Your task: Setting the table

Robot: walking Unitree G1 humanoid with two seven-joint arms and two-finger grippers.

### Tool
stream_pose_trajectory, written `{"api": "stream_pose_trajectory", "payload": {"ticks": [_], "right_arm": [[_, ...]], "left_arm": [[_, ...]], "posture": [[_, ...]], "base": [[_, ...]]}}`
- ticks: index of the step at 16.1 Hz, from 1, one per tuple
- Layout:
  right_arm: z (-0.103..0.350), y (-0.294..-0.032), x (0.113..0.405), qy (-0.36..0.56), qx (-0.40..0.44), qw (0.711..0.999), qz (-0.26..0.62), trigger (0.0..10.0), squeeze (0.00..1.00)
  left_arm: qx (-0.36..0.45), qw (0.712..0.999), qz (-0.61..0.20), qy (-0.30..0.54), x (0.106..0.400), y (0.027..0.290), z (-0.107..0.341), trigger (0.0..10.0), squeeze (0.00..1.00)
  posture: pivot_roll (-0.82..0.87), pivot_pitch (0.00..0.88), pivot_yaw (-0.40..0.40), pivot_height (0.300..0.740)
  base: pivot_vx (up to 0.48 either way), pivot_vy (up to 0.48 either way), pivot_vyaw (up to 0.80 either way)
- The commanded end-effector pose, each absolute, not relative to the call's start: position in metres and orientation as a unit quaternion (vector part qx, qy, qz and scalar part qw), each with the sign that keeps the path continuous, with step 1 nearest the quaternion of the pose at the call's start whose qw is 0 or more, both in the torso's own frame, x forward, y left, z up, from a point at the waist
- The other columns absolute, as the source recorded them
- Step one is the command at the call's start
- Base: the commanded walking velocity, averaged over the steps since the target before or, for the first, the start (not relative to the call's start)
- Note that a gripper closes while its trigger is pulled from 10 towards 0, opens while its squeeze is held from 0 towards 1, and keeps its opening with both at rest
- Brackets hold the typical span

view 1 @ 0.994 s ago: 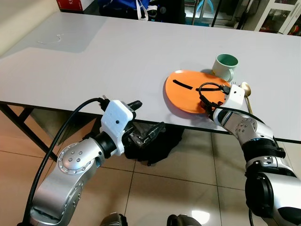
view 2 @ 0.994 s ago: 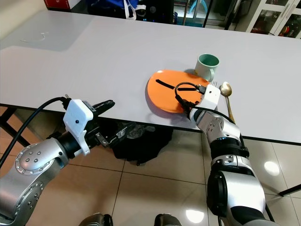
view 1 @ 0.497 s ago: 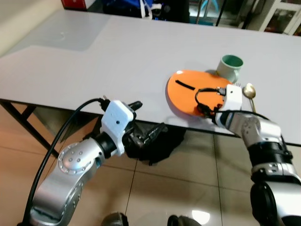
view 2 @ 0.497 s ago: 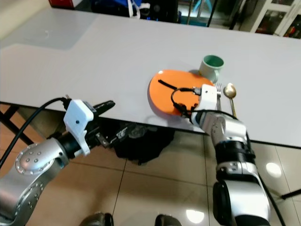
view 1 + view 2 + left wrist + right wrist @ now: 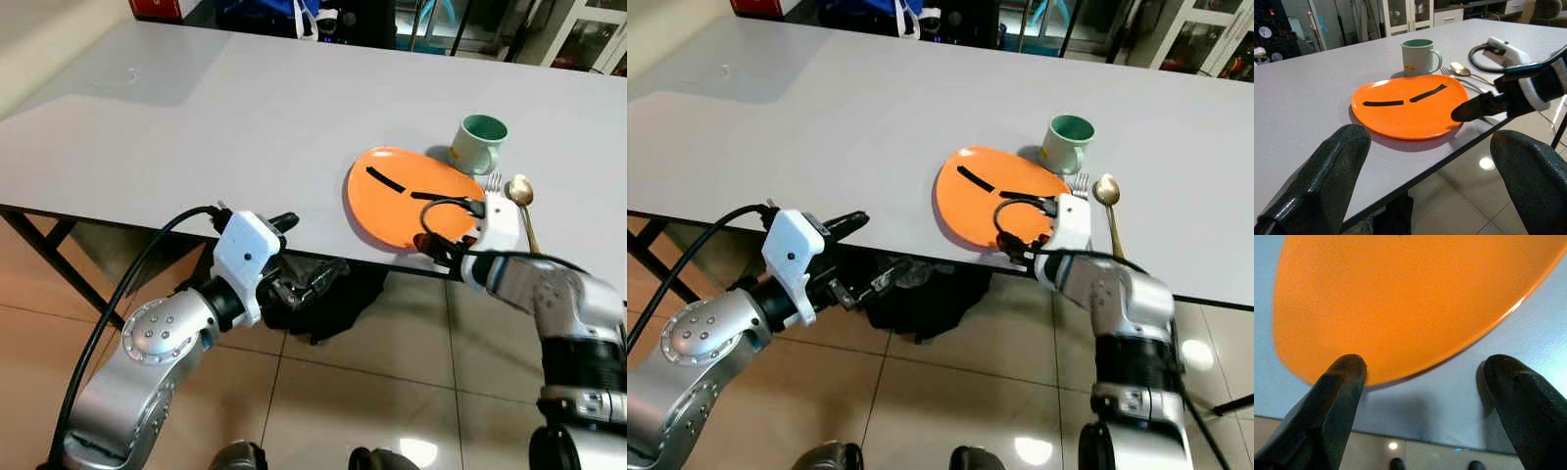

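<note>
you had most of the place setting down already, judging by how things lay: the round glossy orange plate with two black strips on its face (image 5: 409, 196) sat flat on the grey table (image 5: 196, 117) close to its near edge, the pale green ceramic mug (image 5: 478, 143) stood upright just beyond the plate, and the silver fork (image 5: 493, 182) and gold-coloured metal spoon (image 5: 520, 192) lay side by side right next to it, past your working tool

your right gripper (image 5: 1422, 396) sat at the table edge with its two black fingers (image 5: 1337, 396) spread wide and nothing between them; the plate's near rim lay just ahead of the fingertips, apart from them as far as you could tell

your left gripper (image 5: 1425, 161) was held just above table height, fingers parted and empty, with the whole setting well ahead of it

what seemed left was small: perhaps a final nudge of the plate away from the edge, or nothing more

the plate looked smooth, shallow and rigid, its rim low to the table
</note>
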State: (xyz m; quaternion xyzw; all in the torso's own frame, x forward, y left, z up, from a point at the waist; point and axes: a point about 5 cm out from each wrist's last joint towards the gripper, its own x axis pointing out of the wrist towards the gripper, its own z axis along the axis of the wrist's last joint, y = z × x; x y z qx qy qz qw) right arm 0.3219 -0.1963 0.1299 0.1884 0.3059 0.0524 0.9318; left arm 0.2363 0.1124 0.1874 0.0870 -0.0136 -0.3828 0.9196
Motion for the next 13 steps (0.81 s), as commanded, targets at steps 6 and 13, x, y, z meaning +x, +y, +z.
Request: {"api": "stream_pose_trajectory", "payload": {"ticks": [6,13], "right_arm": [[0.207,-0.217,0.298,0.074,0.095,0.992,0.033,10.0,0.00],[0.191,-0.135,0.292,-0.033,0.055,0.997,0.042,10.0,0.00]], "left_arm": [[0.120,0.961,-0.250,-0.014,0.250,0.130,0.187,10.0,0.00],[0.137,0.980,-0.132,-0.049,0.268,0.126,0.193,10.0,0.00]], "posture": [[0.01,0.089,-0.037,0.740],[0.00,0.071,-0.022,0.740]], "base": [[0.000,0.080,0.00],[0.000,0.480,0.00]]}}
